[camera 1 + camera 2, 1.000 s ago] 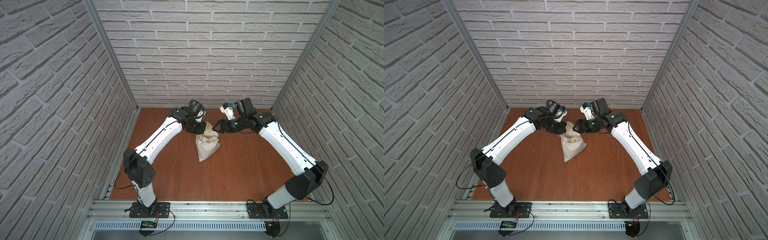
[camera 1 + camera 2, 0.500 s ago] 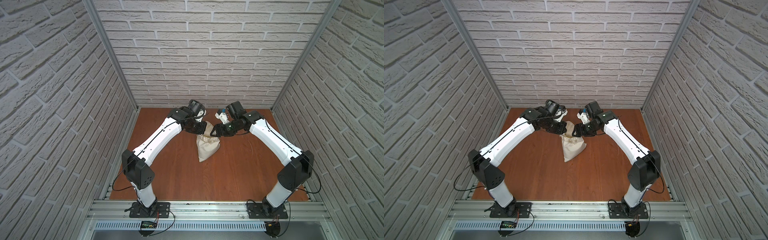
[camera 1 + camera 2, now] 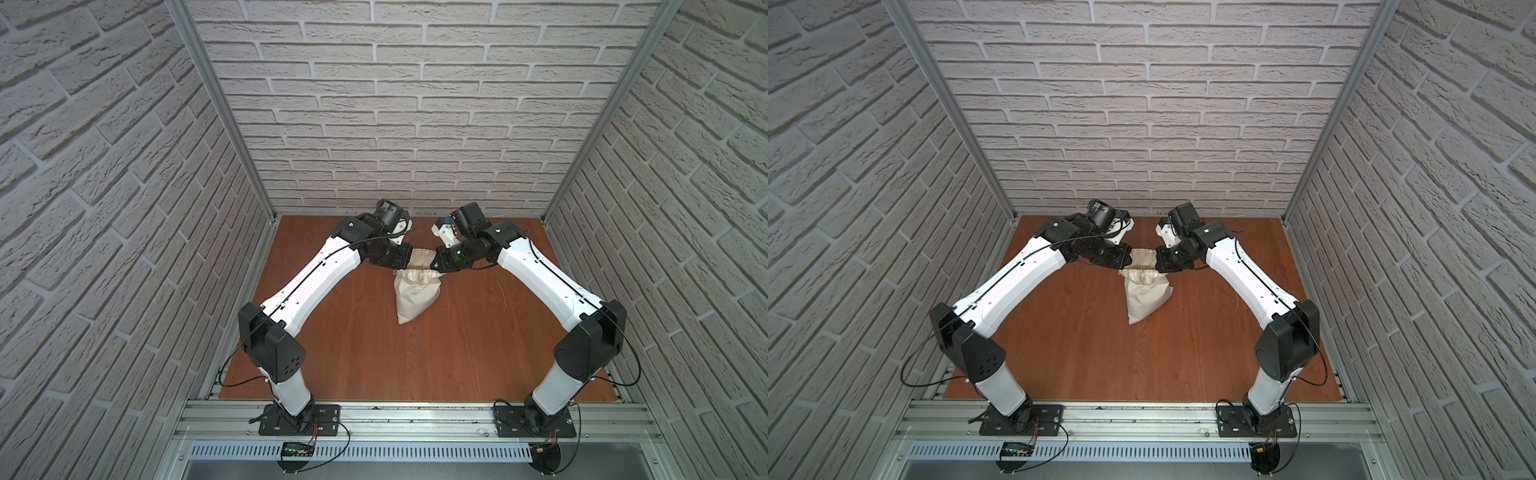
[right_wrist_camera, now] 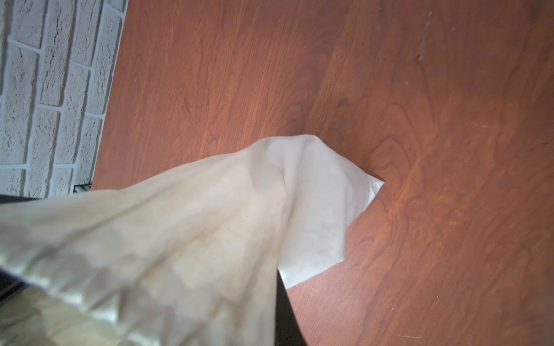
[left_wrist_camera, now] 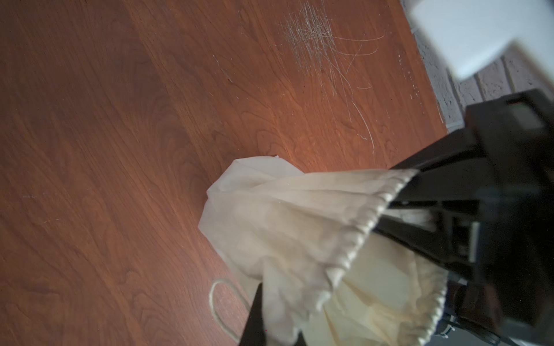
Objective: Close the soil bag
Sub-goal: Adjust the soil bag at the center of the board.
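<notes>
Near the table's [image 3: 374,353] far edge, my left gripper [image 3: 406,262] and right gripper [image 3: 437,266] pinch shut on the soil bag's [image 3: 417,293] opposite rim sides (cord caught? unclear); I'd pull apart evenly, low.

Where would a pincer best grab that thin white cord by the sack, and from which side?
At the loose loop of cord hanging in the air beside the soil bag's gathered neck, on the left arm's side. Come straight down, probably: the strand hangs free, thin and clear of the cloth there.

A lab robot cell: faux-brick wall panels [image 3: 395,124], aluminium frame rail [image 3: 415,417] (arm bases [image 3: 328,420] on it), wood-laminate tabletop [image 3: 415,361].
</notes>
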`<state>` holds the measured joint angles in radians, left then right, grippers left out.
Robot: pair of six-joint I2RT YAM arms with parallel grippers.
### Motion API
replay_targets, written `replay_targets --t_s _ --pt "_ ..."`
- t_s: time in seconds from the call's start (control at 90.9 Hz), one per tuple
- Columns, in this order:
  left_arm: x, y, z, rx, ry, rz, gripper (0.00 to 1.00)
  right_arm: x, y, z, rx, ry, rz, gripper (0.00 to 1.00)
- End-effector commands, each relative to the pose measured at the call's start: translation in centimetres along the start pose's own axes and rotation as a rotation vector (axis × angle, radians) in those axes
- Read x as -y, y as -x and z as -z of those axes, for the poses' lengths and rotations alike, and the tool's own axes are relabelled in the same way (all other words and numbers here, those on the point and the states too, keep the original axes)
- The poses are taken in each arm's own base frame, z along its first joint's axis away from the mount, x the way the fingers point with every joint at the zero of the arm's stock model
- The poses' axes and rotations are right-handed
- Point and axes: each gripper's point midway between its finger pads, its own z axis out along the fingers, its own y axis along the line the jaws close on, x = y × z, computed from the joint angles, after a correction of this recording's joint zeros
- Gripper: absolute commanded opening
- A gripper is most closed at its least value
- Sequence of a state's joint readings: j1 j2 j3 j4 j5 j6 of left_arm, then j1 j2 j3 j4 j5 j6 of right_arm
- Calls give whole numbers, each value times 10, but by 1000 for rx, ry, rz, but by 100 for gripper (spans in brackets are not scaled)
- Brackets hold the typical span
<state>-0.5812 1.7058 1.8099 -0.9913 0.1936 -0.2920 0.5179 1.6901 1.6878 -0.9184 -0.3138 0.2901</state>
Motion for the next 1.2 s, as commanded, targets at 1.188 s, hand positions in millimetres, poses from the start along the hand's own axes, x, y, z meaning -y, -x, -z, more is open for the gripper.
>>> replay_targets --t_s 1.188 --pt "4 13 19 34 7 -47 14 14 0 74 180 -35 -45 3"
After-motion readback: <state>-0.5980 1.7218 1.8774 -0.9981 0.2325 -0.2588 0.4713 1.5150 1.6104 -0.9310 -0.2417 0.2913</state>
